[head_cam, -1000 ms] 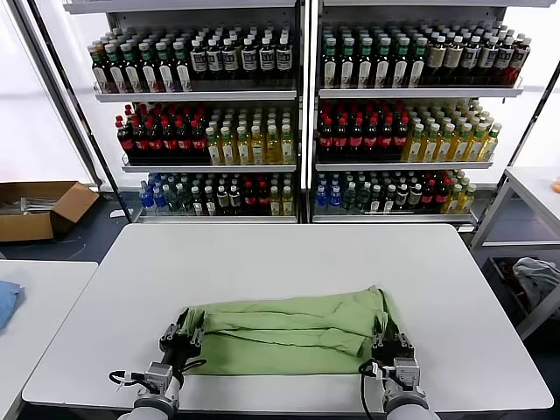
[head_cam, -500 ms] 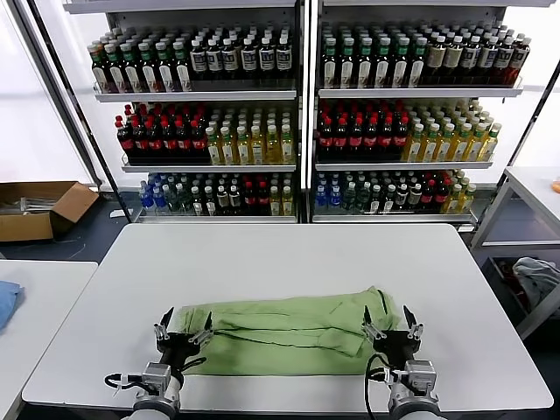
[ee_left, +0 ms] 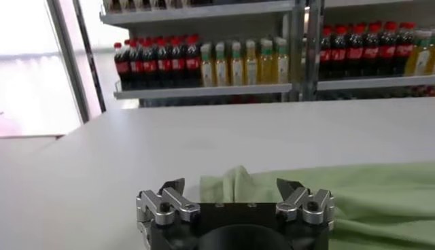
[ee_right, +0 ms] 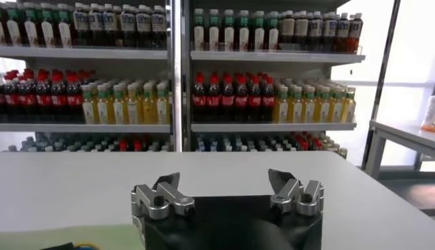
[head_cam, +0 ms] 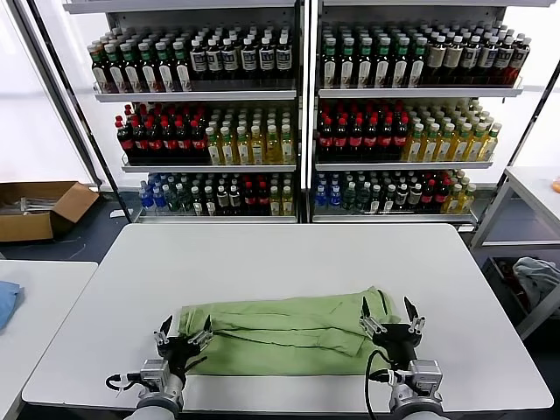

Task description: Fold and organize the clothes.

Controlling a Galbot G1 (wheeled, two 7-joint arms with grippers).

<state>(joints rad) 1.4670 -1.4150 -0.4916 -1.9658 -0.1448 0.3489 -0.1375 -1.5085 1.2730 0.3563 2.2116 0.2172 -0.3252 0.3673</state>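
Right now your green shirt (head_cam: 284, 331) lies folded in a long strip on the white worktop (head_cam: 280, 262), close to the near edge. It runs from side to side between your two arms.

Your left gripper (head_cam: 183, 337) sits at the left end of the shirt, and its jaws are spread wide and hold nothing. In the left wrist view the left gripper (ee_left: 235, 192) has the green cloth (ee_left: 353, 197) just past it, with one bunched corner showing between the open jaws.

Your right gripper (head_cam: 387, 321) is at the right end of the shirt — jaws wide open too, with nothing in them. In the right wrist view the right gripper (ee_right: 226, 187) faces bare white worktop (ee_right: 81, 190).

Look around you. Big drink shelves (head_cam: 302, 105) full of bottles stand behind the worktop, well apart from the shirt. A brown box (head_cam: 39, 208) lies on the floor to the left. A second table (head_cam: 35, 306) stands just beside the worktop on the left, and a metal table (head_cam: 534, 197) stands off to the right.

Nothing stands on the worktop near the shirt — the far half is open room.
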